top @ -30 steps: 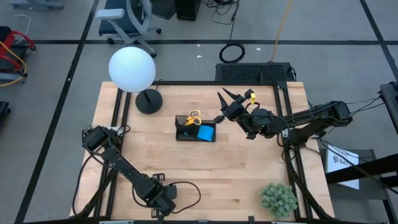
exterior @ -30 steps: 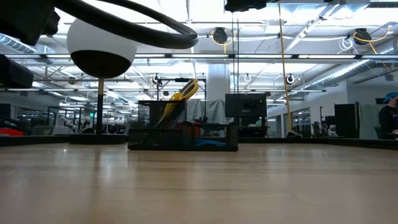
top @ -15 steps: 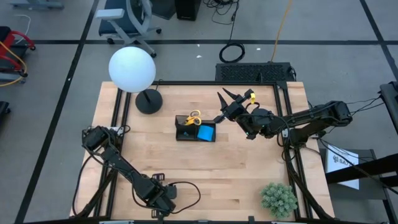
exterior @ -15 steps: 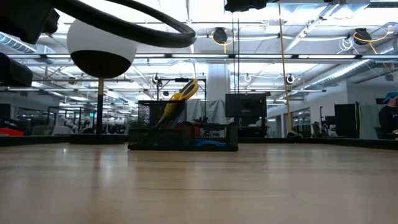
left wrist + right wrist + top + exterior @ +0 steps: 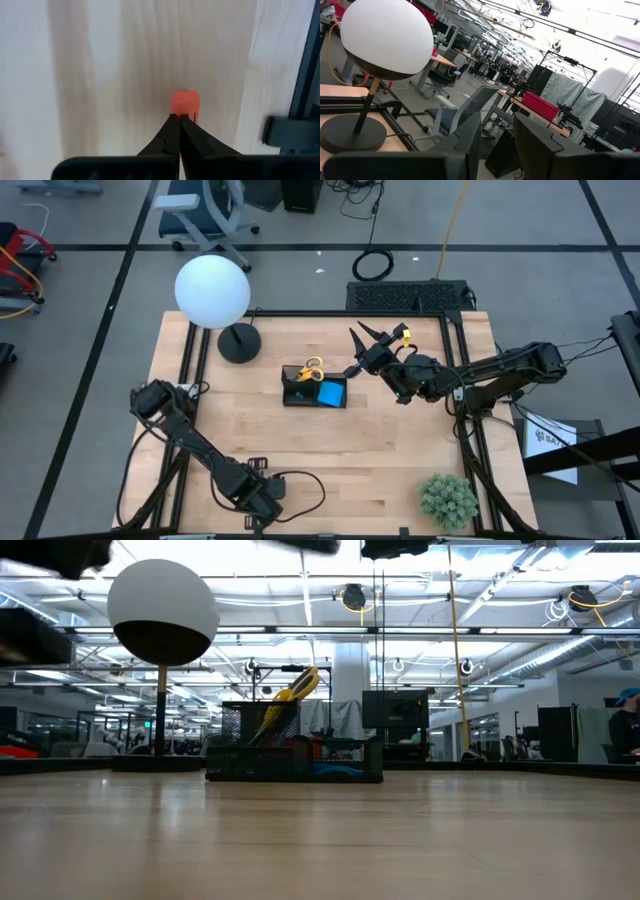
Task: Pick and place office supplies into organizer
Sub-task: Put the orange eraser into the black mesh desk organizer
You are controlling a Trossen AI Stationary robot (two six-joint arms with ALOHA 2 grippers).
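My left gripper [image 5: 179,117] points down near the table's near edge [image 5: 255,505], shut on a small red eraser-like piece [image 5: 186,102]. My right gripper [image 5: 497,145] is raised above the table to the right of the organizer [image 5: 358,350], roughly level, open and with nothing between its fingers. The black organizer [image 5: 313,387] stands mid-table. Yellow-handled scissors [image 5: 310,368] stand tilted in one compartment and the blue pad [image 5: 332,394] lies in its right part. The low view shows the organizer [image 5: 295,762] and scissors [image 5: 292,695] too. My left gripper pinches the near end of the red piece [image 5: 184,116] between its two fingertips, coming from above and pointing down. Most of the piece sticks out beyond the tips. Whether it is clear of the wood, I cannot tell.
A lamp with a white globe [image 5: 212,291] and a round black base [image 5: 239,343] stands at the far left. A green plant ball [image 5: 447,500] sits at the near right corner. A black frame rail [image 5: 305,75] runs close beside my left gripper.
My left arm has risen a little. Its dark cable, which crossed the top of the low view, has gone almost out of that picture. The gripper stays near the table's near edge.
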